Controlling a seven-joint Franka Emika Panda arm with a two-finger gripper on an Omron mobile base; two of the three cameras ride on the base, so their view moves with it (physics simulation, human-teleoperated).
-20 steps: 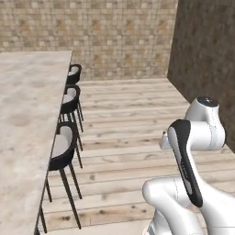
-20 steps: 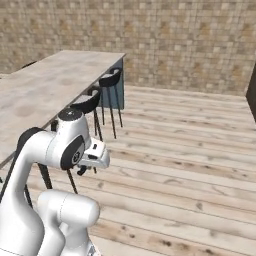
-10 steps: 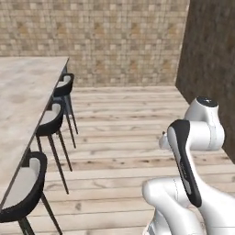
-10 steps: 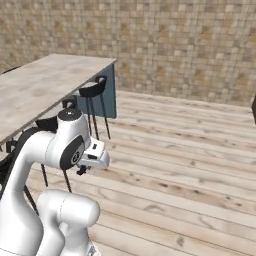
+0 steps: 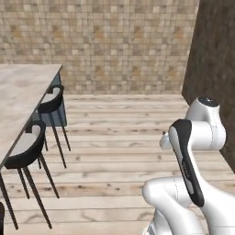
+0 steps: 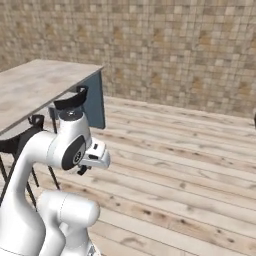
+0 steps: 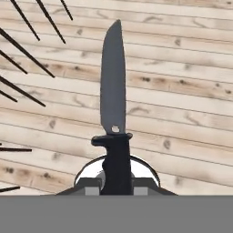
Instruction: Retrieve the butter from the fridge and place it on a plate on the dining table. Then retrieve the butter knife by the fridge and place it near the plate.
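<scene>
In the hand view my gripper (image 7: 116, 183) is shut on the black handle of the butter knife (image 7: 113, 86). Its grey blade points straight away from the hand, over bare wooden floor planks. The arm is folded close over the base, with the hand (image 6: 95, 155) held low in front of it. The dining table (image 5: 20, 89) with its beige marbled top runs along the left side, and its far end (image 6: 42, 80) reaches towards the brick wall. The butter, the plate and the fridge are out of view.
Black stools (image 5: 28, 148) (image 6: 70, 102) stand along the table's near side; their thin legs (image 7: 27, 59) cross the hand view's left. A blue-grey end panel (image 6: 97, 102) closes the table. A tan brick wall (image 5: 114, 41) lies ahead, a dark wall (image 5: 215, 69) to the right.
The whole picture has shifted as the base drives: the table and stools have slid left and nearer, and more open floor shows. The arm's pose and its grip on the knife are unchanged.
</scene>
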